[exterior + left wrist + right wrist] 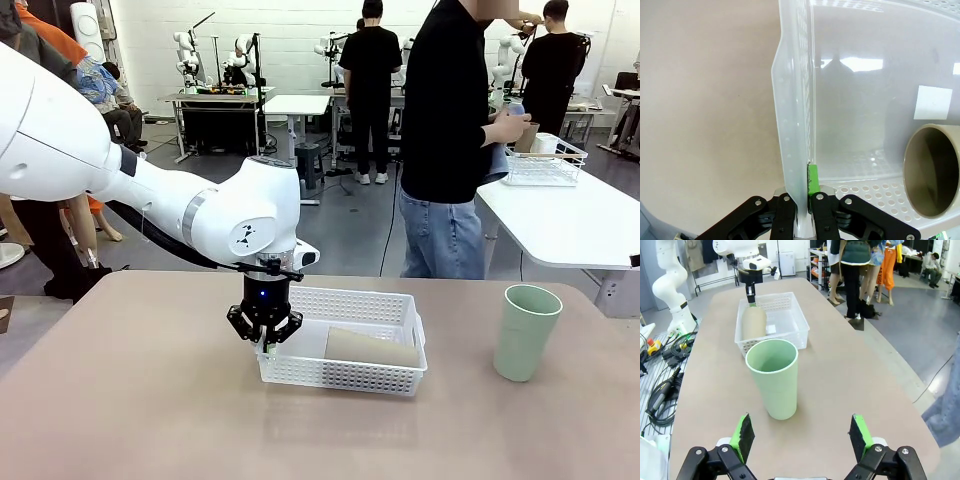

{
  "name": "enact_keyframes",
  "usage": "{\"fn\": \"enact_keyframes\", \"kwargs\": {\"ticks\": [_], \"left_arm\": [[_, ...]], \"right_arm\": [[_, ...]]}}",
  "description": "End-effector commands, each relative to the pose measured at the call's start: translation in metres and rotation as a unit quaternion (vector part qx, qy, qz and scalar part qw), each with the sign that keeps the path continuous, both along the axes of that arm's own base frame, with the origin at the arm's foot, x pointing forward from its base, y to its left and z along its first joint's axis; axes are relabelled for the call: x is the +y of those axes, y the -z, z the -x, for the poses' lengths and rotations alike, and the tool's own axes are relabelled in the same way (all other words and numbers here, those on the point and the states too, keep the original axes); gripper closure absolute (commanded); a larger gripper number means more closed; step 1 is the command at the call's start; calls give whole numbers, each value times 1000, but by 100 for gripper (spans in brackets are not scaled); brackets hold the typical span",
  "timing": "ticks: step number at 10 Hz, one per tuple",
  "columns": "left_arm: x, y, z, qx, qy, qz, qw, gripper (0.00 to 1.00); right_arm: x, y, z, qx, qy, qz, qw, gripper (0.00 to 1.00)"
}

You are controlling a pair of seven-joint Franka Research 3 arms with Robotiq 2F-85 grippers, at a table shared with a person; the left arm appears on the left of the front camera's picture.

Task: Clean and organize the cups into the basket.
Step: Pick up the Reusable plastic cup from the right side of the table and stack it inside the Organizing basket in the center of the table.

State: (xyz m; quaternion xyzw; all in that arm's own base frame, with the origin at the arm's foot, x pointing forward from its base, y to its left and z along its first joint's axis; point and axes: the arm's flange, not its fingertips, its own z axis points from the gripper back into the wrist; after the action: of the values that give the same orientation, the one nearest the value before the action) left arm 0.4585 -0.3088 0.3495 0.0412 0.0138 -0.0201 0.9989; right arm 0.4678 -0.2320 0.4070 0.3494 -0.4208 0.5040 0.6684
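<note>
Left hand (266, 342) clenched on basket (345, 376) wall at its 9 o'clock, tan cup (372, 347) lying inside; mint cup (527, 332) upright on table (130, 400) at basket's 3 o'clock, right hand (802, 432) released before it.

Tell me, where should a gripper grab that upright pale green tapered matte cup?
Probably around its upper wall, from the side: the pale green cup stands upright, widening toward the rim, and the open right gripper faces it.
</note>
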Motion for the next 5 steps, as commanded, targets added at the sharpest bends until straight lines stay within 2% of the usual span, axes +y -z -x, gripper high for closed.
{"fn": "enact_keyframes", "kwargs": {"ticks": [1, 3, 4, 5], "left_arm": [[1, 4, 1, 0, 5, -5, 1000, 100], [1, 4, 1, 0, 5, -5, 1000, 100], [1, 4, 1, 0, 5, -5, 1000, 100], [1, 4, 1, 0, 5, -5, 1000, 100]], "right_arm": [[1, -1, -2, 0, -5, -3, 1000, 0], [0, 0, 0, 0, 0, 0, 1000, 0], [7, 19, -1, 23, -17, 8, 1000, 0], [9, 36, -2, 31, -21, 12, 999, 0]]}}
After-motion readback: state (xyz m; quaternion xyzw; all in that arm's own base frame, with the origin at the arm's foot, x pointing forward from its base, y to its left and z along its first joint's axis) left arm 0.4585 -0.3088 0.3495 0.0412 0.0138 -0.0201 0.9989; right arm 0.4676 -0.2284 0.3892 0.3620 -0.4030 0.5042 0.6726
